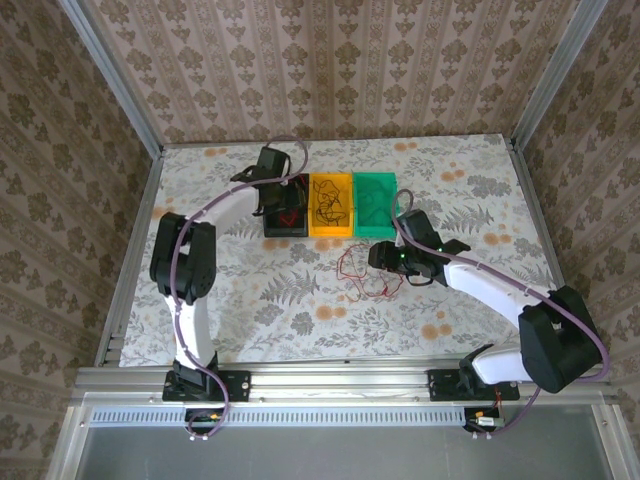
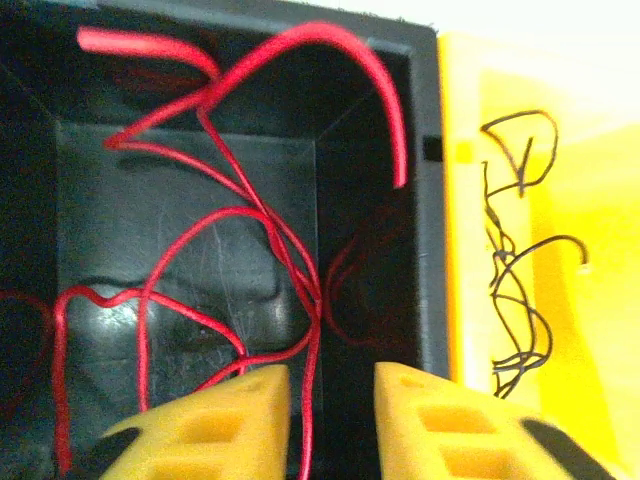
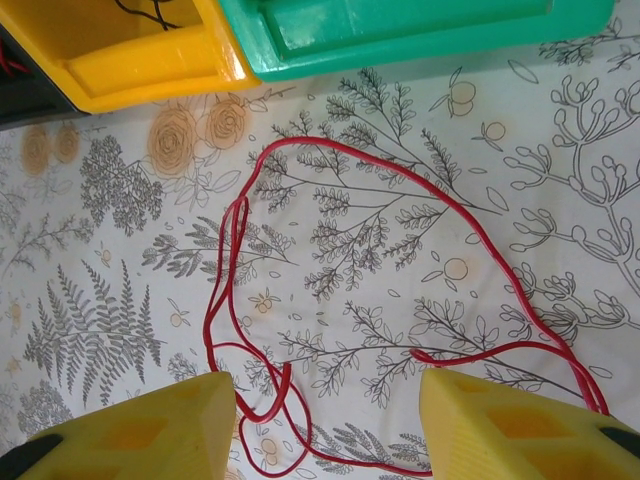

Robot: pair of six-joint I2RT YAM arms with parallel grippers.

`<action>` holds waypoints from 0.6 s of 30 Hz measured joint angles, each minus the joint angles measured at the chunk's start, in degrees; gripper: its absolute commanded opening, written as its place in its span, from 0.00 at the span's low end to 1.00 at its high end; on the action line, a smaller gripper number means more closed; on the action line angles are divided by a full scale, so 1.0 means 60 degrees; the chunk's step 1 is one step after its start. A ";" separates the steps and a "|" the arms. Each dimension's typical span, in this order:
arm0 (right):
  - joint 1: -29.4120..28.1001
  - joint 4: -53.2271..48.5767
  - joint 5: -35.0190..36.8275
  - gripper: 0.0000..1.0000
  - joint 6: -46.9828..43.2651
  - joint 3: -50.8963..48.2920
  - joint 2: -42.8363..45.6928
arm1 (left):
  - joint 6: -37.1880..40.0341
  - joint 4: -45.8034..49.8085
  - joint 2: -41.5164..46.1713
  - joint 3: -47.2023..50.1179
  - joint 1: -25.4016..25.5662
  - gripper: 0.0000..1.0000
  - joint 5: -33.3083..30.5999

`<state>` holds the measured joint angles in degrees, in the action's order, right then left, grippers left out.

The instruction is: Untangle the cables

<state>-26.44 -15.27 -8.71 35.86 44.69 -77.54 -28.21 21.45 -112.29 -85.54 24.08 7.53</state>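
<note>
A red cable [image 2: 265,215] lies in loose loops inside the black bin [image 2: 428,250], also visible from above [image 1: 288,217]. My left gripper [image 2: 332,375] hangs over that bin, open by a narrow gap. One red strand runs through the gap beside the left finger, unpinched. A black cable [image 2: 515,290] sits tangled in the yellow bin [image 2: 590,150]. A second red cable [image 3: 345,148] sprawls in wide loops on the table [image 1: 352,262]. My right gripper [image 3: 327,385] hovers just above it, open, fingers straddling its near loops.
Black, yellow [image 1: 332,205] and green [image 1: 375,190] bins stand side by side at the table's middle back. The green bin [image 3: 400,30] holds what looks like a faint thin cable. The floral tablecloth [image 1: 250,290] has free room left and right of the loose red cable.
</note>
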 measured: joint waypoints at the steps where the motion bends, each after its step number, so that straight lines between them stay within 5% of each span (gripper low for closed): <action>1: -0.0018 0.0000 0.0015 0.52 0.0000 0.0000 -0.0004 | 0.0051 0.0004 0.0138 0.0000 0.0018 0.36 -0.0124; 9: -0.0062 0.0018 0.0291 0.52 0.0029 -0.0004 0.0040 | 0.0699 -0.0707 0.2634 0.1060 0.0284 0.48 -0.0911; 13: -0.0062 0.0018 0.0499 0.52 0.0029 -0.0007 0.0066 | 0.1515 -0.1249 0.3738 0.2280 0.1049 0.53 0.0106; 18: -0.0040 0.0007 0.0765 0.52 0.0029 -0.0007 0.0066 | 0.3045 -0.0856 0.3439 0.3002 0.2433 0.55 0.1625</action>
<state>-26.68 -15.22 -4.12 36.03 44.64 -77.14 -9.93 16.32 -91.66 -67.53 38.68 17.28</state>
